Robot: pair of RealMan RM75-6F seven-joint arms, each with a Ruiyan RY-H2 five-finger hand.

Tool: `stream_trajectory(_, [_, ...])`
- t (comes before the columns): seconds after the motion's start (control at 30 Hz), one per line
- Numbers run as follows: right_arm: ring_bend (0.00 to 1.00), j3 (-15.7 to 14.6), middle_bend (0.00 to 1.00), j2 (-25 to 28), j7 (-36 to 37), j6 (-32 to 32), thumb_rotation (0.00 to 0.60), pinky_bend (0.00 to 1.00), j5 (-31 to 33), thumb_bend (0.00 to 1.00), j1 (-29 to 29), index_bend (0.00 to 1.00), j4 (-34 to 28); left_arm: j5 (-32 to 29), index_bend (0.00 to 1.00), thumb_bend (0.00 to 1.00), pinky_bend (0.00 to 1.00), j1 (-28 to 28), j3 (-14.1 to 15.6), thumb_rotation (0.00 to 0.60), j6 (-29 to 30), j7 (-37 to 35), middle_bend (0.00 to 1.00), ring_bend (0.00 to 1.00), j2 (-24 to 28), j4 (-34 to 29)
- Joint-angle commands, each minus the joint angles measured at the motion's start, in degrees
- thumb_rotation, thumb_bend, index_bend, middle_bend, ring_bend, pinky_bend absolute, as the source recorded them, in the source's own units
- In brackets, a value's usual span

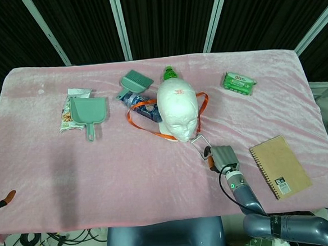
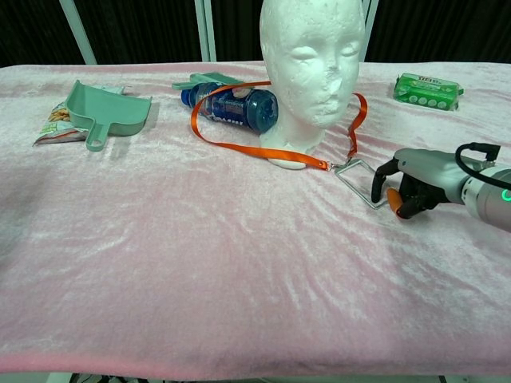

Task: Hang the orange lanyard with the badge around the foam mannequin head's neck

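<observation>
The lanyard point(image 2: 263, 149) is looped around the neck of the foam head point(image 2: 312, 60), its orange strap running over the blue bottle point(image 2: 235, 108) behind the head on one side and down past the chin on the other, both ends meeting on the pink cloth point(image 2: 200, 263) in front of the head's base. The clear badge point(image 2: 361, 183) is clipped to that end and lies flat on the cloth, just in front of the head.

Beside the head lies the blue bottle, with a green-capped bottle point(image 1: 169, 73) and a small green brush point(image 1: 133, 83) behind it. Further out from the head on that side sit a green dustpan point(image 2: 108, 113) and a snack bag point(image 2: 54, 122). On the head's other side lie a green packet point(image 2: 428, 89) and, nearer the table's front edge, a brown notebook point(image 1: 280, 166).

The right hand point(image 2: 409, 185) sits at the badge's outer edge, fingers curled downward; whether they touch the badge cannot be told. Only two fingers, one black and one orange-tipped, of the left hand point(image 1: 2, 202) show, well away from the head, its grip impossible to judge.
</observation>
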Motion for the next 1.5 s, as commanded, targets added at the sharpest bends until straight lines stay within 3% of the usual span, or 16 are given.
stream_trajectory(0.03, [0.98, -0.2, 0.99, -0.1, 0.0, 0.0, 0.600, 0.93, -0.3, 0.71, -0.1, 0.43, -0.2, 0.0, 0.23, 0.09, 0.01, 0.0, 0.0, 0.600, -0.1, 0.1, 0.13, 0.00, 0.0, 0.0])
stream_trajectory(1.5, [0.99, -5.2, 0.99, 2.8, -0.1, 4.4, 0.600, 0.93, -6.3, 0.73, -5.5, 0.53, -8.5, 0.1, 0.23, 0.09, 0.01, 0.3, -0.4, 0.600, -0.2, -0.6, 0.13, 0.00, 0.3, -0.3])
